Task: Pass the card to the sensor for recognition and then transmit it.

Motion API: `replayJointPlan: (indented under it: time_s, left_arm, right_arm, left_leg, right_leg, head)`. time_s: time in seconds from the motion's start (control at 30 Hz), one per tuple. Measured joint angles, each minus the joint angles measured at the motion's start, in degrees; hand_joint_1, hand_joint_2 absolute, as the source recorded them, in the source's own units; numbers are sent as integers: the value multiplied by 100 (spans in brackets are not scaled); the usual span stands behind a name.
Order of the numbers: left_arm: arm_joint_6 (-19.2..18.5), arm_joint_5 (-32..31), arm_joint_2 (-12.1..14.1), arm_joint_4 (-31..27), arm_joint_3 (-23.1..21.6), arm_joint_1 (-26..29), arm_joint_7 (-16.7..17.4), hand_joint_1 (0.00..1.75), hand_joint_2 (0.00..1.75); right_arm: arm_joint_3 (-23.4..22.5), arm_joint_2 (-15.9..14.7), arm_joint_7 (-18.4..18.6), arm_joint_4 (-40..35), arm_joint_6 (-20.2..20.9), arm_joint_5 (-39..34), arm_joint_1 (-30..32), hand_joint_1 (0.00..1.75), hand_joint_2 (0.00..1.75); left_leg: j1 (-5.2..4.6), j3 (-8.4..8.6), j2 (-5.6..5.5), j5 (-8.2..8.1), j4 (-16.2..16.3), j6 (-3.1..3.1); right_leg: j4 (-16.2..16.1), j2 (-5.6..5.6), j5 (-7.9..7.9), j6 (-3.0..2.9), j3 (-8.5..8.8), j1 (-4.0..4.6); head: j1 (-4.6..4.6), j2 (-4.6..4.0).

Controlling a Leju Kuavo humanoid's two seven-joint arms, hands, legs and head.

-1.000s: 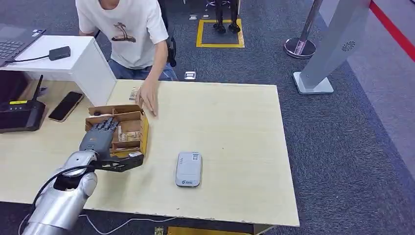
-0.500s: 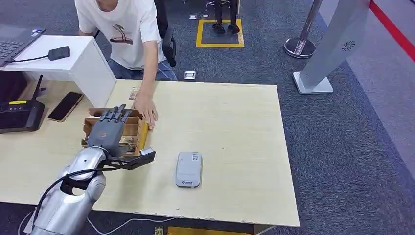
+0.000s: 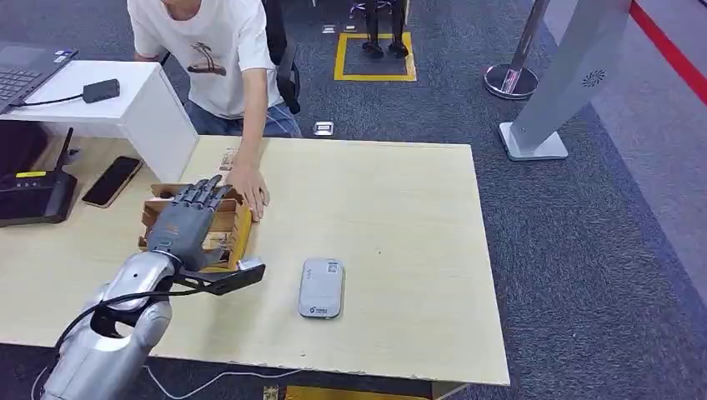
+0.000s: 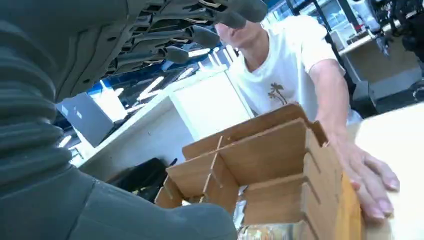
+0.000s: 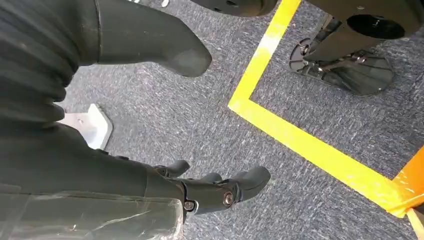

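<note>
My left hand (image 3: pixel 185 222) hovers over a wooden compartment box (image 3: pixel 243 230) at the table's left, fingers spread and thumb stretched out towards the sensor, holding nothing. In the left wrist view the fingers (image 4: pixel 192 32) stand above the box (image 4: pixel 272 160), apart from it. Cards (image 3: pixel 218 242) lie in the box's compartments, partly hidden by my hand. A person's hand (image 3: pixel 250 188) rests at the box's far right corner, also seen as the person's hand (image 4: pixel 370 182). The grey-white sensor (image 3: pixel 322 287) lies flat right of the box. My right hand (image 5: pixel 215 192) hangs over the floor, holding nothing.
A phone (image 3: pixel 111 181) and a black router (image 3: pixel 33 200) lie left of the box, beside a white raised desk (image 3: pixel 133 112) with a laptop (image 3: pixel 21 71). The person sits behind the table. A grey kiosk (image 3: pixel 567 75) stands far right. Yellow floor tape (image 5: pixel 300 145) runs below my right hand.
My left hand has moved forward over the box towards the person's hand. The person's hand has come down onto the box's far corner. The sensor has not moved.
</note>
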Motion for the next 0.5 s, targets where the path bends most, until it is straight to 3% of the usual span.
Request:
replayJointPlan:
  time_s: [0.13,0.33,0.4,0.43,0.5]
  left_arm:
    - [-373,958,523,-20,-78,-87,-270,0,175]
    - [-601,1363,1246,-203,-247,-288,-264,0,175]
    - [-1135,1946,1509,-241,-359,-399,-280,0,175]
    - [-1537,2406,1756,-254,-448,-485,-349,0,175]
    - [-1914,3104,2311,-254,-603,-669,-526,0,175]
  right_arm:
    - [-20,0,-17,0,33,70,3,0,175]
    - [-122,0,-44,0,26,68,13,0,175]
    - [-129,0,-61,0,63,136,10,0,175]
    - [-129,0,-61,0,99,195,-2,0,175]
    - [-129,0,-57,0,155,282,-22,0,175]
  left_leg:
    - [1,0,6,0,0,0]
    - [2,0,5,0,-1,-1]
    - [6,-1,6,1,-1,-1]
    - [6,-1,13,1,-1,-2]
    - [8,1,40,1,-1,-2]
  right_leg:
    - [0,6,0,0,-4,1]
    - [1,5,0,-1,-2,2]
    - [4,6,0,-1,0,5]
    - [5,9,3,-5,-2,6]
    - [5,34,7,-8,-12,8]
  head:
    - [0,0]
    - [-2,0]
    - [4,0]
    - [9,0]
    - [5,0]
